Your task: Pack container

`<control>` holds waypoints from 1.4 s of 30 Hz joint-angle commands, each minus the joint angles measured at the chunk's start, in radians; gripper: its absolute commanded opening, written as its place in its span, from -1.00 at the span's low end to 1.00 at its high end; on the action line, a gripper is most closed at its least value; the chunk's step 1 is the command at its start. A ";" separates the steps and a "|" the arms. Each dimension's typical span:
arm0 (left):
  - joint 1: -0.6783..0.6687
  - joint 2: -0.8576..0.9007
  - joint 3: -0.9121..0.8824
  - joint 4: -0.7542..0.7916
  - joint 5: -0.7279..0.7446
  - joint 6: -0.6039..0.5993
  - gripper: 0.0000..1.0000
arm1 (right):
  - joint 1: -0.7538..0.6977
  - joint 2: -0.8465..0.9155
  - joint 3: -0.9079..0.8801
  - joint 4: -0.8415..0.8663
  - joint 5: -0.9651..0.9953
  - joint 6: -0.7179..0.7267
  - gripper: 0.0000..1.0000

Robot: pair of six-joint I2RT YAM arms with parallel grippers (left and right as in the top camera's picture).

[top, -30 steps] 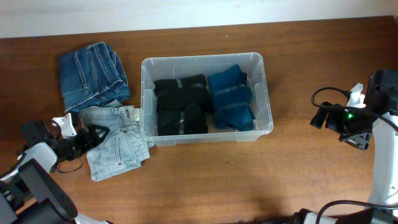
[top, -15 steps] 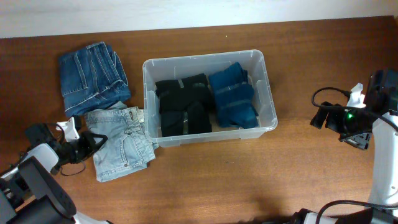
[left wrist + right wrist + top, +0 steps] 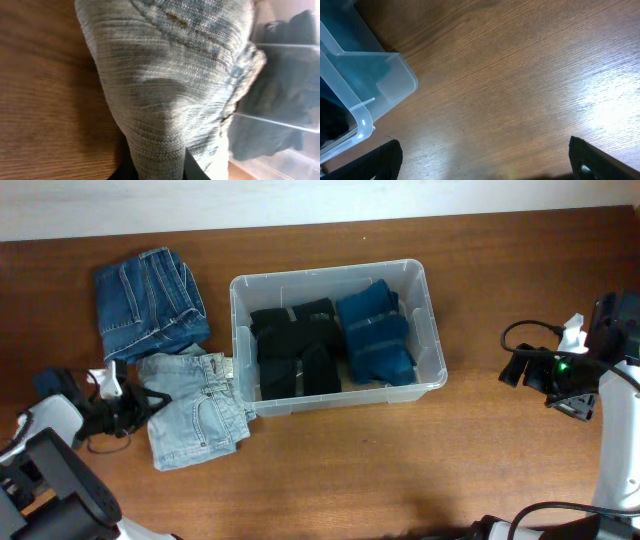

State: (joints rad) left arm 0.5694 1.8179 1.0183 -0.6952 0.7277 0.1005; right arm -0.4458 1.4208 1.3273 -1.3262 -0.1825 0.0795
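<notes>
The container [image 3: 433, 330], a clear plastic tub, stands mid-table with black folded clothes [image 3: 293, 352] and blue folded clothes [image 3: 375, 336] inside. Left of it a pair of light blue jeans [image 3: 197, 420] lies folded on the wood, touching the tub's front left corner. My left gripper [image 3: 150, 402] is shut on the left edge of those jeans. In the left wrist view the denim [image 3: 175, 75] fills the middle of the picture and runs down between the jaws of the left gripper [image 3: 157, 172]. My right gripper [image 3: 485, 170] hangs open over bare wood, right of the container's corner [image 3: 395, 80].
A folded pair of dark blue jeans [image 3: 150, 300] lies at the back left, touching the light pair. The right arm [image 3: 570, 375] and its cable sit near the right table edge. Bare wood [image 3: 400, 470] runs along the front.
My left gripper has shut on the edge of the light blue jeans. The jeans and the container have shifted slightly to the right. The right arm has not moved.
</notes>
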 commanded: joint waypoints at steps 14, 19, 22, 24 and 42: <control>-0.004 -0.193 0.396 -0.303 0.143 -0.005 -0.98 | -0.006 0.001 0.000 0.000 0.003 0.006 0.97; -0.004 -0.299 0.439 -0.323 0.255 -0.006 -0.98 | -0.006 0.001 0.000 0.000 0.003 0.006 0.97; -0.004 -0.381 0.462 -0.314 0.316 -0.056 -0.99 | -0.006 0.001 0.000 0.000 0.003 0.006 0.97; -0.008 -0.423 0.471 -0.305 0.349 -0.076 -0.99 | -0.006 0.001 0.000 0.000 0.003 0.006 0.97; -0.490 -0.595 0.477 0.178 0.061 -0.619 -0.99 | -0.006 0.001 0.000 0.000 0.003 0.006 0.97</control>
State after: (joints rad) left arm 0.1741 1.2438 1.4651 -0.5549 0.9165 -0.3920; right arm -0.4458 1.4208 1.3273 -1.3266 -0.1825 0.0803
